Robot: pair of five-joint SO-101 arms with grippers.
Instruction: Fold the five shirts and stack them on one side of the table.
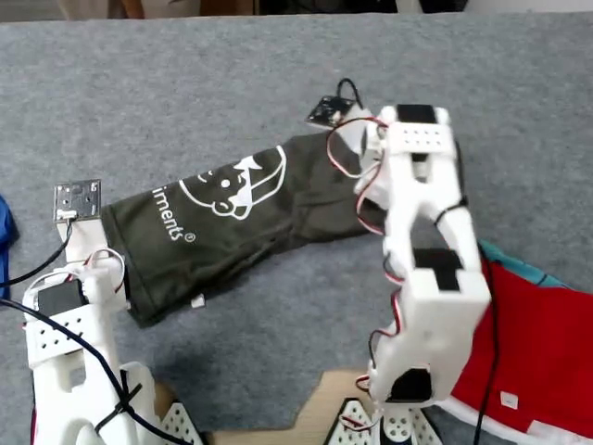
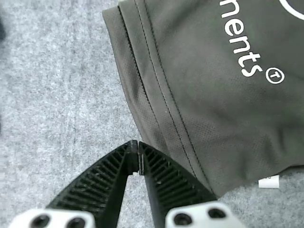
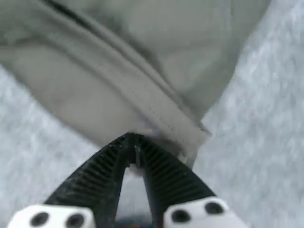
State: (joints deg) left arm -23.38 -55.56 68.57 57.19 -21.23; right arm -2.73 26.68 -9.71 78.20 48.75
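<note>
A dark olive shirt with white print lies folded into a long strip across the middle of the grey table. My left gripper is shut, its tips meeting on the table right against the shirt's stitched hem, near the strip's left end. My right gripper is shut on the edge of the shirt at the strip's other end, where the cloth looks lifted. In the high view the left arm stands at the front left and the right arm covers the right end.
A red shirt lies at the front right on top of a teal one. Something blue shows at the left edge. The grey cloth is bare at the back.
</note>
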